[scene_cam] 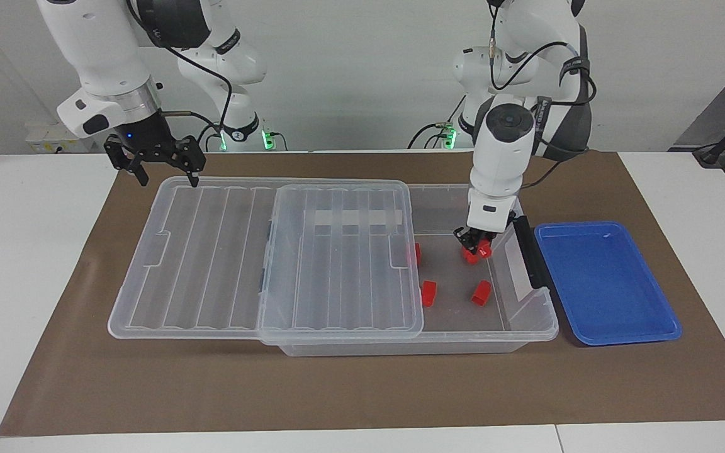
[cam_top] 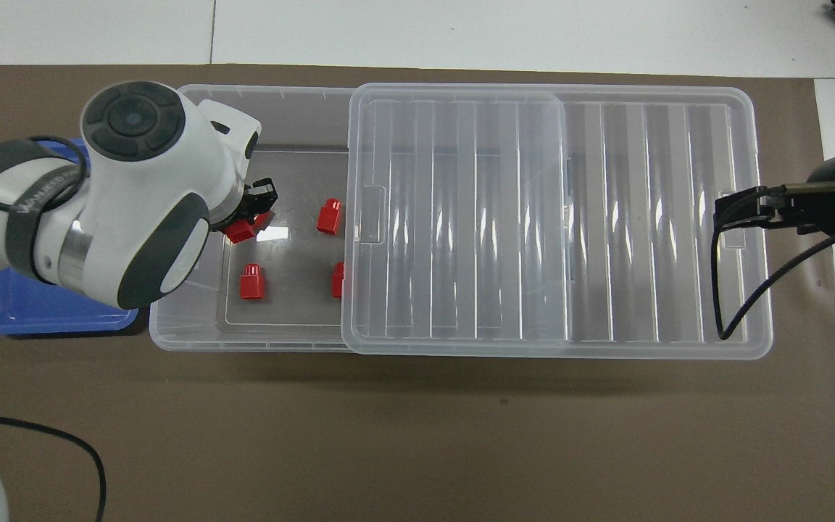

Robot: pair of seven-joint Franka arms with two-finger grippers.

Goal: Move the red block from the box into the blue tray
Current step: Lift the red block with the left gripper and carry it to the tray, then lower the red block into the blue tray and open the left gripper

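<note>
Red block (scene_cam: 477, 253) in left pincer (scene_cam: 474, 244) (aloft)

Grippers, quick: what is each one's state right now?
Left end effector: shut on a red block, raised over the open end of the box.
Right end effector: open, empty, over the lid.

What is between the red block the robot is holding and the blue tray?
In the facing view, the box's clear end wall and its black clip handle stand between the held red block and the blue tray.
</note>
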